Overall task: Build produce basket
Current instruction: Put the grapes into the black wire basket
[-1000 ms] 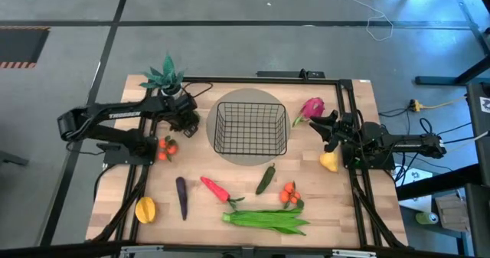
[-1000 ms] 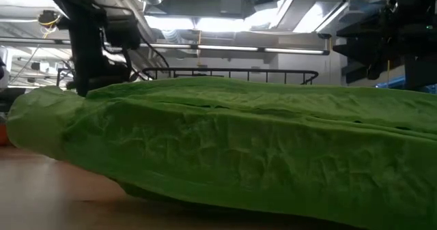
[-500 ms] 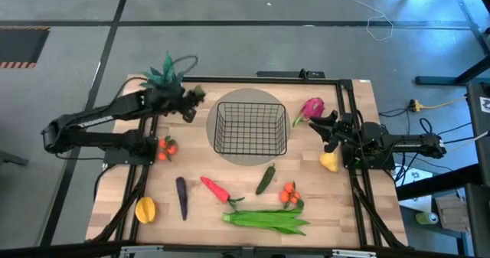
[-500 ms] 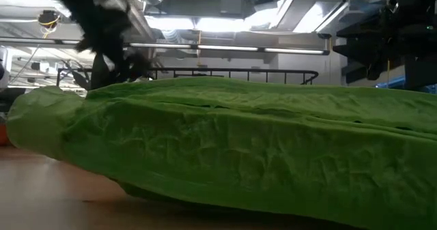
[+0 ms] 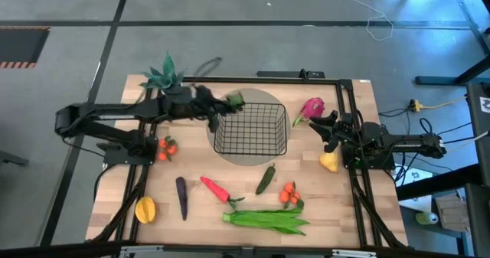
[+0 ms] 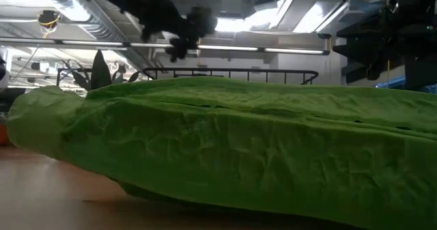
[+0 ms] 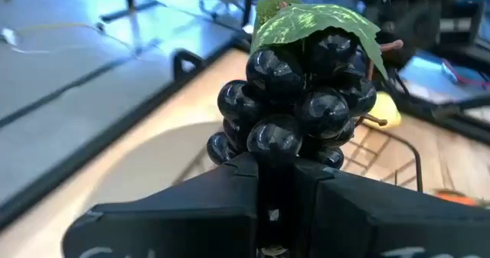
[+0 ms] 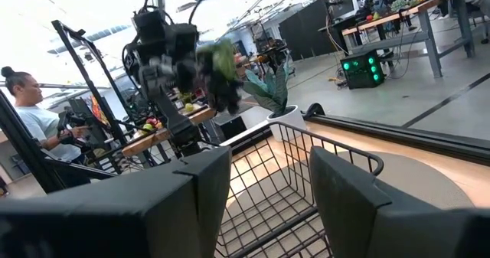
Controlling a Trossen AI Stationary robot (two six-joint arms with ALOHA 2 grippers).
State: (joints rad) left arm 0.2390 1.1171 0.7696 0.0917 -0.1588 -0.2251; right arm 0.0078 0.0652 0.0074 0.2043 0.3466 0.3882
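Observation:
My left gripper is shut on a bunch of dark grapes with a green leaf. It hovers over the far left corner of the black wire basket, which stands on a grey round mat. In the low view the gripper is high above the basket's rim. My right gripper waits open at the table's right, between the pink dragon fruit and a yellow fruit. Other produce lies on the table's near half. My left gripper pinches the near end of the grape bunch between its two fingers. The fingers reach nearly level from the table's left. The bunch sticks out beyond the fingertips, leaf at its far end, lifted clear above the basket's rim.
Orange tomatoes lie by the left arm's base, and a teal potted plant stands at the far left. Eggplant, red pepper, cucumber, more tomatoes, a leafy bundle and a yellow mango lie near the front.
My left gripper has risen from beside the potted plant with the grapes and swung toward the table's right, over the basket's far left corner. It has tipped from pointing down to nearly level. The grapes are lifted clear.

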